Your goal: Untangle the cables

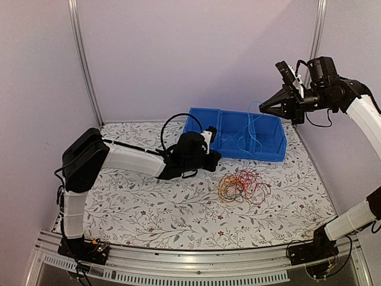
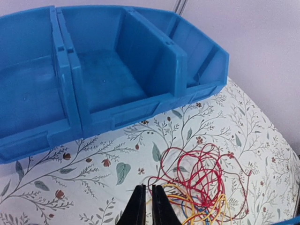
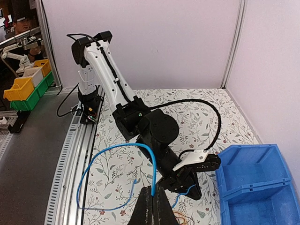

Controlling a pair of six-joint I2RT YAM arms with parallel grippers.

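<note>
Left wrist view crops the cables [image 2: 201,185] (and the blue bin [image 2: 136,110])

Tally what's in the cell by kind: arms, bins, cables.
Robot arms: 2 (left gripper, right gripper)
Blue divided bin: 1
Cable tangle on the table, red, yellow-orange and some blue, strands too knotted to count: 1
Blue cable pinched in the right gripper: 1
Total: 5
</note>
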